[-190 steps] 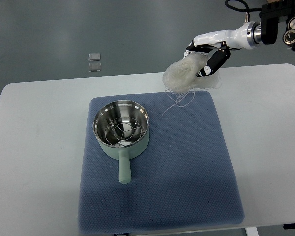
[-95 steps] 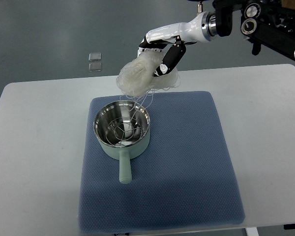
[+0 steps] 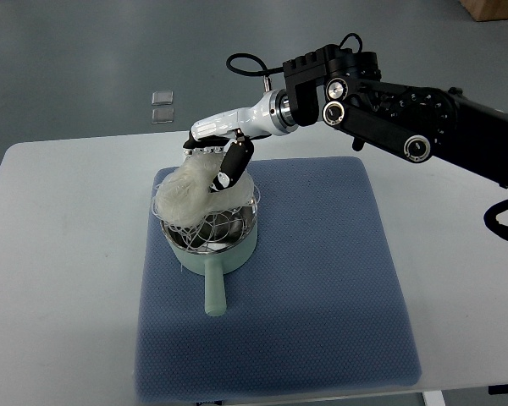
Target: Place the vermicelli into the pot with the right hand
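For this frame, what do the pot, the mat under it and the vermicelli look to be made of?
Pot: shiny metal inside, likely steel, judging by reflections; pale green matte outer shell and handle, maybe plastic or coated. Mat: blue-grey, fine dimpled texture, probably fabric or foam. Vermicelli: translucent white, thin tangled strands, held by the right hand.

pot interior: my vermicelli bundle covers the far-left part of the pot rim and much of the wire rack inside.
my right hand: palm hidden against the vermicelli.
my arm: cut off at the right edge.
small clear items beyond the pot: too small to identify.
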